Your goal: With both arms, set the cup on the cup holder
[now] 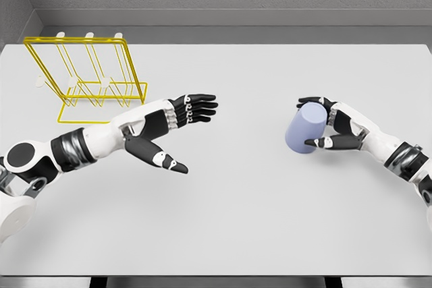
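At ten o'clock the yellow cup holder (86, 72) stands well apart. The left hand (177, 125), fingers spread and empty, waits mid-table. At three o'clock the right hand (332, 128) clamps the tilted lavender cup (306, 131); a mistimed handover could drop it.

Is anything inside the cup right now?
Cannot tell. The cup is gripped by the right hand, only its lavender outer wall and closed-looking end showing; its interior is hidden from the head view.

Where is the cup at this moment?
In the head view the cup is on the table's right side, grasped by the right hand, far from the yellow cup holder at the far left.
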